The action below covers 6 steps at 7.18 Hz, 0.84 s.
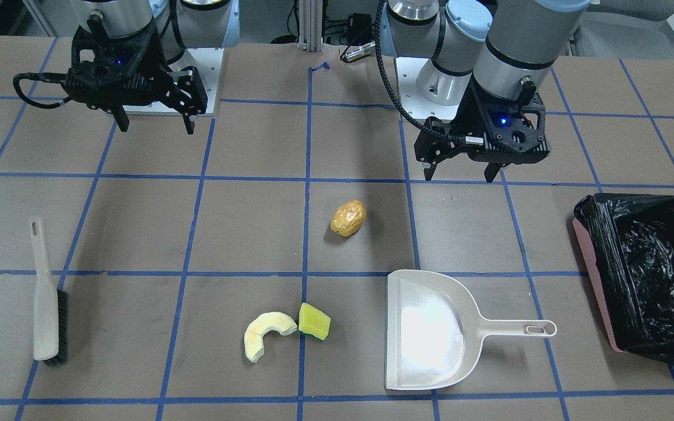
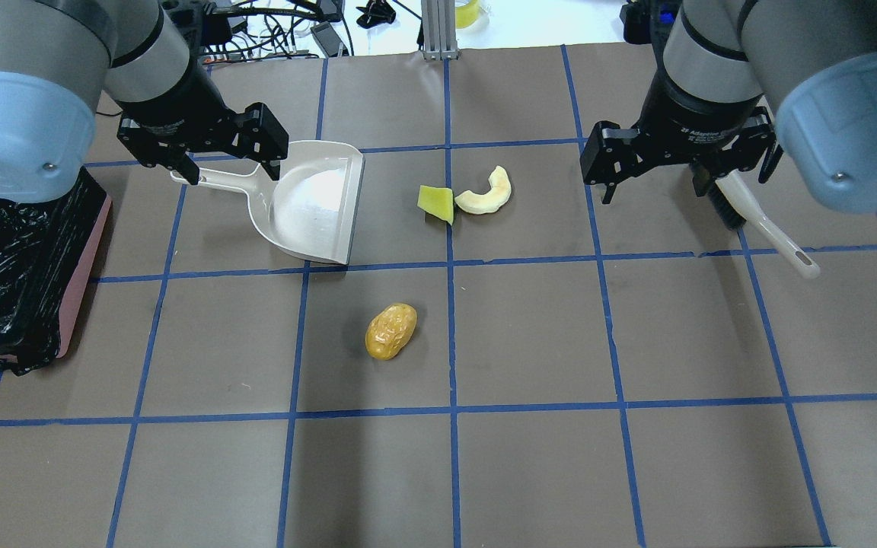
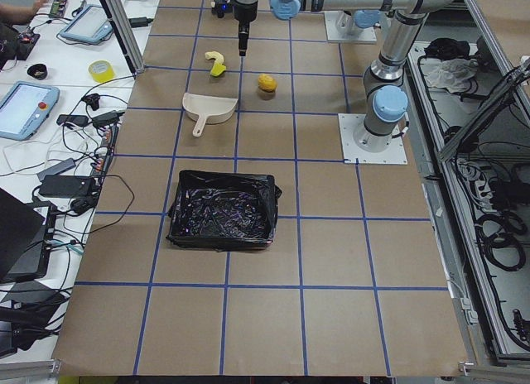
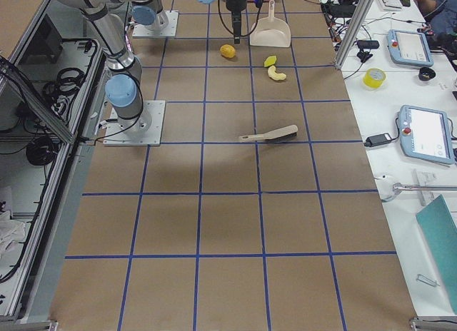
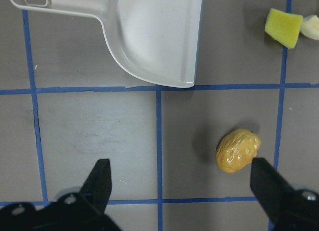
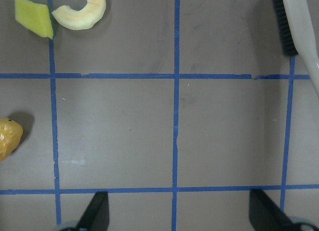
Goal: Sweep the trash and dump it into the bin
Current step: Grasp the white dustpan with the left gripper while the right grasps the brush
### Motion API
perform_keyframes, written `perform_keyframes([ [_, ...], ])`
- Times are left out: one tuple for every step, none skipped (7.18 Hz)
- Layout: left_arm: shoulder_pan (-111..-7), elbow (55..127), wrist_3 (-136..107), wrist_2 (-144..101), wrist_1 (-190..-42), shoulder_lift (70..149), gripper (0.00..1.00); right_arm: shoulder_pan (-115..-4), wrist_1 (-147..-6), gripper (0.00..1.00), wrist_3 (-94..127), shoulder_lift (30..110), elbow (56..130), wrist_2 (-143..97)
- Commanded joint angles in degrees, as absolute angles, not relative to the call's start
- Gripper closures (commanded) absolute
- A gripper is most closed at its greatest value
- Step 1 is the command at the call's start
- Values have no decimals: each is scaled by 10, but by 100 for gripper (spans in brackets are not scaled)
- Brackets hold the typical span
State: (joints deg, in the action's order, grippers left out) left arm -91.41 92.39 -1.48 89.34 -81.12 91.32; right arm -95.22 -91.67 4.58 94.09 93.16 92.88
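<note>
Both arms hang above the bench [image 1: 243, 234], and nothing has been picked up yet. The left end effector [image 1: 460, 175] is released, fingers spread wide and empty. The right end effector [image 1: 155, 127] is the same, spread and holding nothing.

Here's the geometry that matters. The dustpan [image 1: 430, 330] lies flat out ahead of the left end effector, away from the robot's base. Its handle points outboard toward the bin [image 1: 594, 275] and its mouth faces inboard. In the left wrist view that handle runs crosswise, along the same line as the gap between the fingers. I'd judge the wrist needs a turn before it can pinch across it.

The brush [image 1: 47, 304] lies ahead of the right end effector and outboard of it. Its long axis runs out from the robot, handle end nearer, bristles facing inboard. The right arm is plainly nearer the brush, the left arm nearer the dustpan and bin.

Now the count: three pieces to sweep.
- The potato-like lump [image 1: 348, 218] sits closest, inboard of the left end effector and slightly nearer the robot's base.
- The sponge cube [image 1: 314, 321] and the rind slice [image 1: 264, 333] touch each other farther out, between the two arms, near the dustpan's mouth.

There's one dustpan, one brush and one bin. The bin stands well outboard of the left end effector, past the handle's tip.
</note>
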Motion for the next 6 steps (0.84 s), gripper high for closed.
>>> perform_keyframes([
  [-915, 925, -18, 893, -811, 918, 0, -953, -911, 0, 46, 940, 932, 929],
  [-915, 925, -18, 892, -810, 918, 0, -953, -911, 0, 46, 938, 933, 928],
  [-915, 925, -19, 892, -811, 917, 0, -949, -919, 0, 35, 913, 933, 927],
  [-916, 925, -18, 893, -813, 915, 0, -941, -922, 0, -14, 891, 933, 928],
  [-917, 933, -16, 893, -819, 906, 0, -912, -924, 0, -55, 869, 934, 931],
  [-918, 950, -18, 892, -816, 905, 0, -874, -937, 0, -98, 854, 936, 930],
])
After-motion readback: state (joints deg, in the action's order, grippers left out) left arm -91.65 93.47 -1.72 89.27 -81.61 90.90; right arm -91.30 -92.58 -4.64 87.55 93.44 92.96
